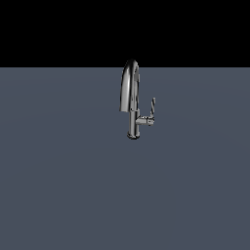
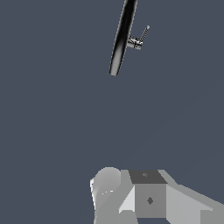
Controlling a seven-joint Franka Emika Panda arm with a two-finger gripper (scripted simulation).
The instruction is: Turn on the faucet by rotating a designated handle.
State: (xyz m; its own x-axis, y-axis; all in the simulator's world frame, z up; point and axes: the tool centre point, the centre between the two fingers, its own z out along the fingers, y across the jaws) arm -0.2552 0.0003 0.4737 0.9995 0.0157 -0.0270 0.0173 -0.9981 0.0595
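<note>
Your faucet (image 1: 131,100) stands just above the centre of the exterior view on the grey tabletop (image 1: 73,185), its handle (image 1: 152,108) sticking up on the exterior view's right of the stem. Your gripper (image 2: 131,197) shows only in the wrist view, well apart from the faucet; you cannot tell whether it is released or clenched.

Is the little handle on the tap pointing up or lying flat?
Pointing up. The handle rises nearly upright, leaning slightly, from a short stub beside the faucet stem.

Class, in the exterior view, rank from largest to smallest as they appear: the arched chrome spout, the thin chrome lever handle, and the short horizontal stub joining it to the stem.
1. Arched chrome spout
2. Thin chrome lever handle
3. Short horizontal stub
</note>
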